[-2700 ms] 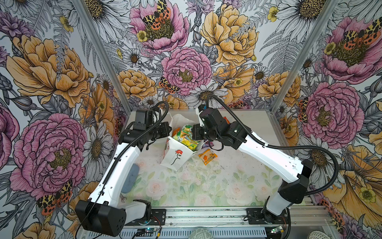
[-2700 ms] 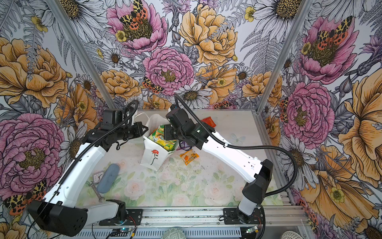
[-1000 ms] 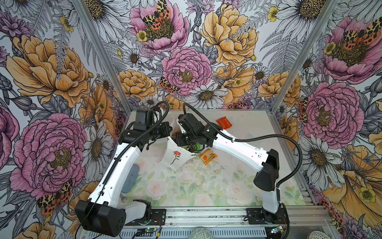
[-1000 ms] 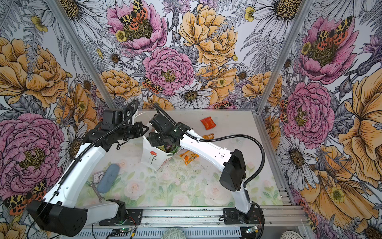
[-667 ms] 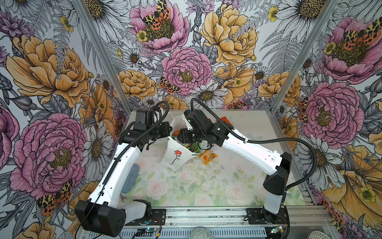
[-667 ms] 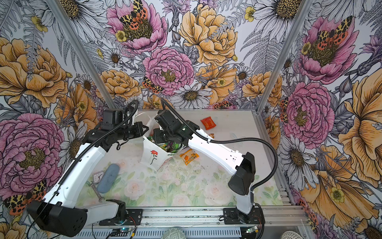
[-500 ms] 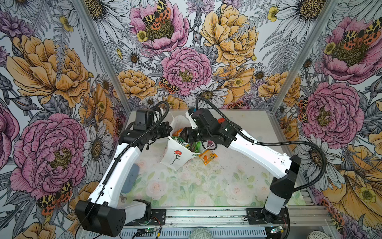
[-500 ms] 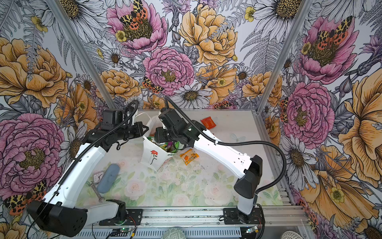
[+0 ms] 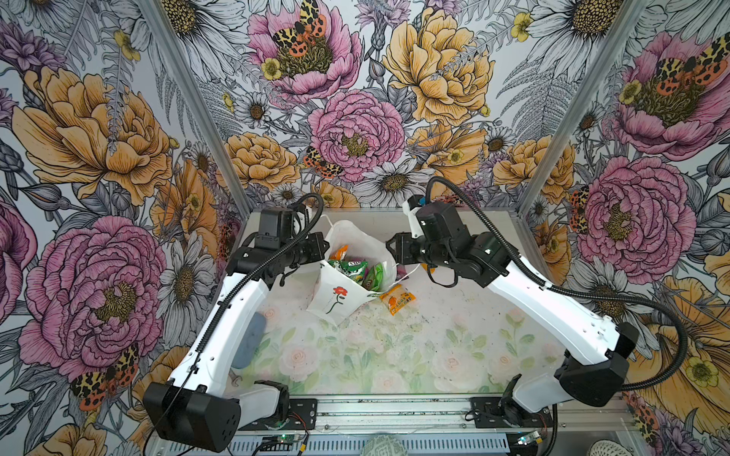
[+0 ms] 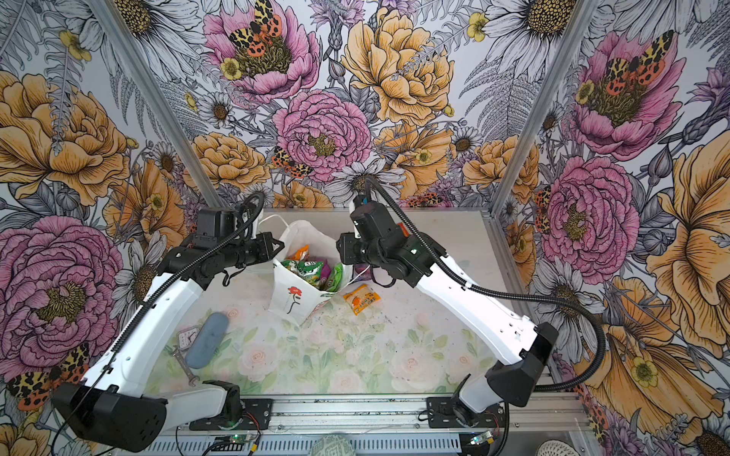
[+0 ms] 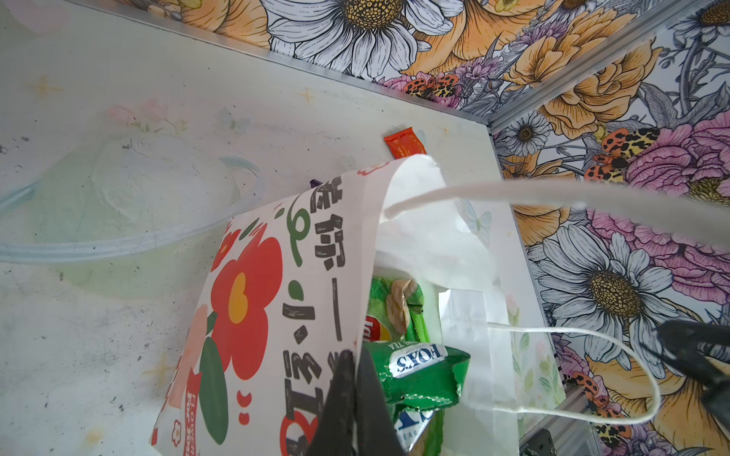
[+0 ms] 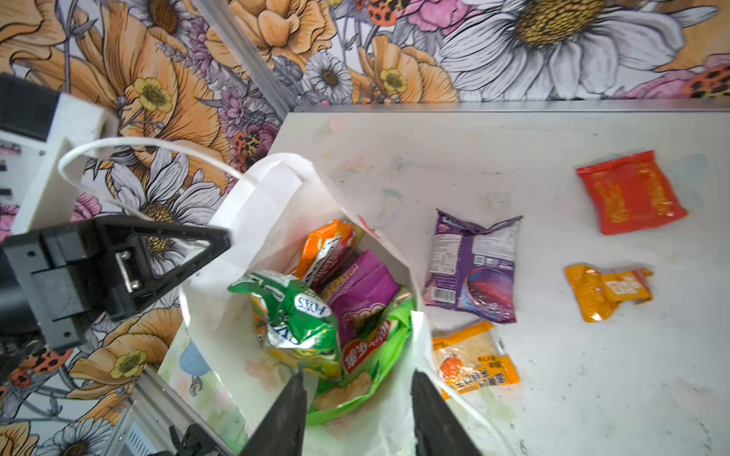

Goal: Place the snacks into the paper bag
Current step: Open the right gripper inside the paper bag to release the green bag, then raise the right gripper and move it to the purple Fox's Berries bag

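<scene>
The white paper bag (image 9: pixel 335 304) (image 10: pixel 290 300) with a red flower stands open and tilted at the back of the table. My left gripper (image 9: pixel 326 248) (image 11: pixel 355 355) is shut on its rim. Inside lie a green packet (image 12: pixel 300 312), an orange-red fruit packet (image 12: pixel 328 248), a purple pouch (image 12: pixel 363 292) and the large green chip bag (image 12: pixel 371 355). My right gripper (image 9: pixel 389 246) (image 12: pixel 357 381) hangs open and empty at the bag's right edge. On the table beside the bag lie a purple packet (image 12: pixel 472 272), an orange packet (image 9: pixel 397 302) (image 12: pixel 472 363), a small orange one (image 12: pixel 604 290) and a red one (image 12: pixel 632 193).
A blue-grey case (image 10: pixel 207 339), a small clock (image 10: pixel 185 337) and a wrench (image 10: pixel 183 365) lie at the left under the left arm. Flowered walls close the back and both sides. A metal rail (image 10: pixel 355 406) runs along the front.
My right gripper has opened and drawn back to the right out of the bag, leaving the green packet inside. The left gripper still holds the rim in the same place.
</scene>
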{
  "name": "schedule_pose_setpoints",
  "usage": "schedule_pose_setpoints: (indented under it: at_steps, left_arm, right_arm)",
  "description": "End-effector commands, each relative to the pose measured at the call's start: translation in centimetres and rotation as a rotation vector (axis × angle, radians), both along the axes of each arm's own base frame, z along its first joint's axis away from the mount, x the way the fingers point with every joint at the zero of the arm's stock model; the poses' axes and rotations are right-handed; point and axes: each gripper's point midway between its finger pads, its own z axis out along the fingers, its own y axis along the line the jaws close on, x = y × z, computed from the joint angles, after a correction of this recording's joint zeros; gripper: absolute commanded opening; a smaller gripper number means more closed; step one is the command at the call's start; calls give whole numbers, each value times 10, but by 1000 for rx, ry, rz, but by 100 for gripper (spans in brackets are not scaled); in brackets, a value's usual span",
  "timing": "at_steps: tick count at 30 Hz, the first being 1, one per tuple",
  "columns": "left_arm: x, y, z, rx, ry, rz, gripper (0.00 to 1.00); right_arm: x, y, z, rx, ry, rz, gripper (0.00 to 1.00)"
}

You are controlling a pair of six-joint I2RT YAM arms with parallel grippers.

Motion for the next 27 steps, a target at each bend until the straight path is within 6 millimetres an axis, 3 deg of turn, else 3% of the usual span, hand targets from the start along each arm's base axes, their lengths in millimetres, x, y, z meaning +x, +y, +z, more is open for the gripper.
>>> schedule_pose_setpoints:
  at_steps: [1,3,12,18,27]
  left_arm:
    - [6,-7,42,-52,-162,-21,1]
    - [6,-7,42,-53,-161,-20,1]
    - [6,-6,42,-47,-163,-16,1]
    - [5,-6,44,-47,-168,-16,1]
    - [6,-5,43,-46,-166,-14,1]
  right_arm:
    - [11,-47,10,-9,-56,-134,45]
    - [15,-64,2,12,-27,-193,45]
    - [37,-86,-49,109,114,-247,45]
    - [74,-94,-96,102,205,-277,46]
    - [140,-55,-176,88,358,-185,53]
